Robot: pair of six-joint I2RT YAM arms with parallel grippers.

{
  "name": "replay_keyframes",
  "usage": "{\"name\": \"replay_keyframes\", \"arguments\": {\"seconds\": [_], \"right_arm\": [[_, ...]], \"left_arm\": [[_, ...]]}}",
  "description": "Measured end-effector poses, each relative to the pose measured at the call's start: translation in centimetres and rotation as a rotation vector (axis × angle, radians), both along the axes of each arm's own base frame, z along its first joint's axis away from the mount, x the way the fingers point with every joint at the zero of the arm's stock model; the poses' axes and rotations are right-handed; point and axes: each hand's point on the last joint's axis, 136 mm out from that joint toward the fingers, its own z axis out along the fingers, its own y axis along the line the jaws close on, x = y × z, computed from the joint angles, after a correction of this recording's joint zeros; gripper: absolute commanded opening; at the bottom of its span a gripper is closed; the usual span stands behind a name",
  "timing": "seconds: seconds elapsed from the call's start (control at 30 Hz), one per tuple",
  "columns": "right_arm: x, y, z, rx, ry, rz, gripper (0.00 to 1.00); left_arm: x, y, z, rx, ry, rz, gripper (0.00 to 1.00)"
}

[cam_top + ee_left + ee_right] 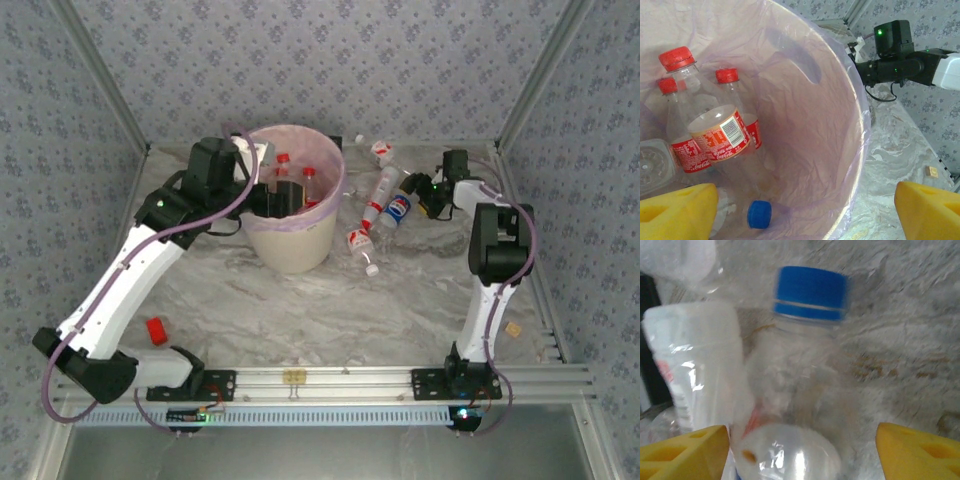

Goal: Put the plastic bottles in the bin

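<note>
While the left tool (802, 215) hangs over the mouth of the round cream plastic bin (860, 125), its two yellow fingers (677, 210) stand wide apart with nothing between them. Inside the bin is a thin pink plastic bag (805, 115). Small clear plastic bottles with red caps and red labels (715, 135) lie in it, and a blue cap (759, 214) shows at the bottom. The bin stands on the grey marbled counter (300, 310), toward the far left. Just to its right, more clear bottles (397, 210) lie on their sides in a loose bunch. The right tool (802, 450) is low over that bunch. Its fingers are apart, one on each side of a clear bottle with a blue cap (810, 295), and they do not squeeze it. A bottle with a white label (700, 365) lies just beside it. A small red thing (156, 330) sits alone on the near left of the counter.
</note>
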Motion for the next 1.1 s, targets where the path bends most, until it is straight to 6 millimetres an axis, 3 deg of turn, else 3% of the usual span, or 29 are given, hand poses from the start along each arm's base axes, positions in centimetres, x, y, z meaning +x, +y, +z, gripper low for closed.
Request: {"name": "replay_keyframes", "arguments": {"seconds": [0.17, 0.3, 0.6, 0.7, 0.83, 1.1], "right_arm": [[0.7, 0.0, -0.5, 0.010, 0.008, -0.015, 0.72], [0.8, -0.2, -0.5, 0.015, 0.007, -0.025, 0.60], [-0.3, -2.6, 0.6, 0.008, -0.001, -0.065, 0.55], [-1.2, -3.3, 2.5, -0.008, -0.025, -0.059, 0.53], [-2.1, -3.7, 6.6, -0.043, -0.102, -0.031, 0.51], [-5.3, -2.8, 12.9, -0.068, -0.214, 0.061, 0.46]], "left_arm": [[0.0, 0.0, 0.0, -0.001, -0.002, 0.000, 0.91], [0.1, -0.1, -0.1, 0.001, 0.000, 0.000, 0.91], [0.6, -0.4, -0.7, 0.011, 0.016, -0.001, 0.91], [0.7, -0.5, -0.7, 0.012, 0.018, -0.001, 0.91], [0.9, -0.6, -0.6, 0.011, 0.017, -0.001, 0.91], [1.7, -1.3, -0.3, 0.001, 0.020, -0.006, 0.92]]}}
